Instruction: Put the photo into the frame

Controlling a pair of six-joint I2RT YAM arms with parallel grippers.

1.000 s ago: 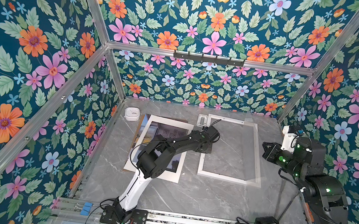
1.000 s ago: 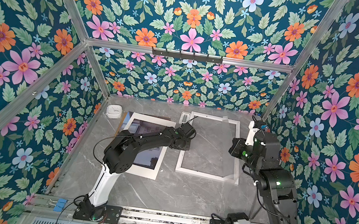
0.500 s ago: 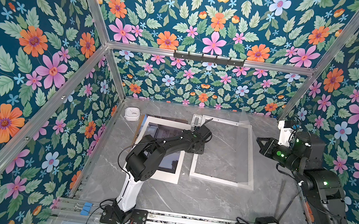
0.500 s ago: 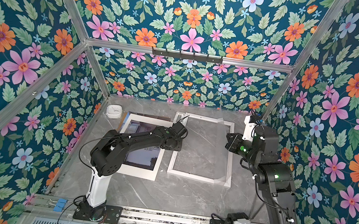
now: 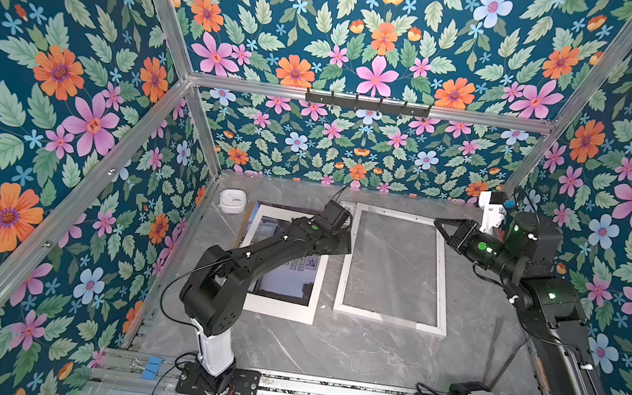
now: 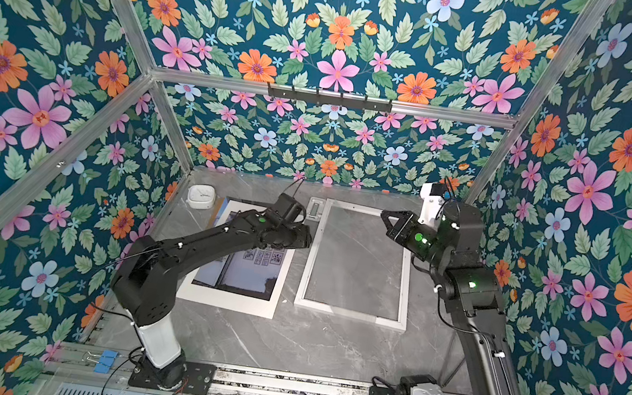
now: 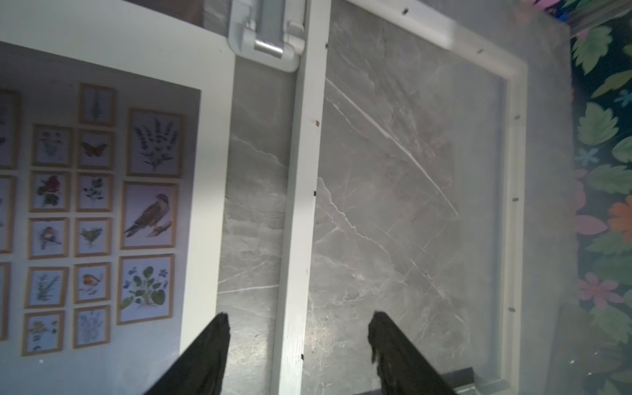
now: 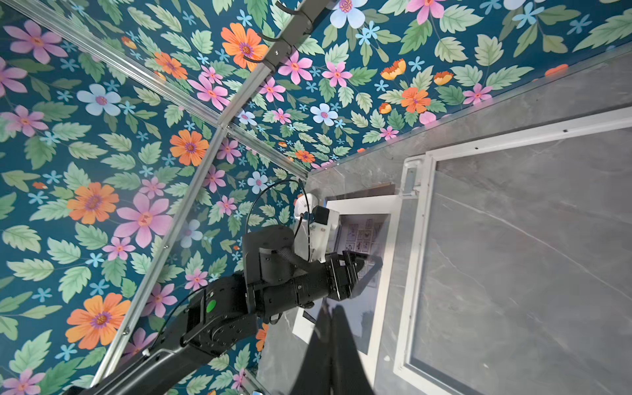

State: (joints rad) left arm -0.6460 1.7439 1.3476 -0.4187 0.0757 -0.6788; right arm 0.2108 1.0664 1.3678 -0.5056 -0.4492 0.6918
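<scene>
The white frame (image 5: pixel 389 321) (image 6: pixel 348 314) lies flat on the grey table, right of centre in both top views. The table shows through its opening. The photo (image 5: pixel 289 283) (image 6: pixel 248 277), a grid of small pictures (image 7: pixel 102 205), lies left of it under a white mat border (image 5: pixel 277 310). My left gripper (image 7: pixel 299 318) (image 5: pixel 345 244) is open, its fingers straddling the frame's left rail (image 7: pixel 302 191) without touching it. My right gripper (image 5: pixel 437 223) (image 8: pixel 328 309) is shut on nothing, raised near the frame's far right corner.
A brown backing board (image 8: pixel 372 188) pokes out behind the mat. A small white round-cornered box (image 5: pixel 233 200) sits at the back left. A white plastic piece (image 7: pixel 266 34) lies by the frame's far left corner. Floral walls close in on three sides.
The left gripper has opened and let go of the frame's left rail after sliding the frame leftwards beside the mat. The right arm has shifted slightly left and stays shut.
</scene>
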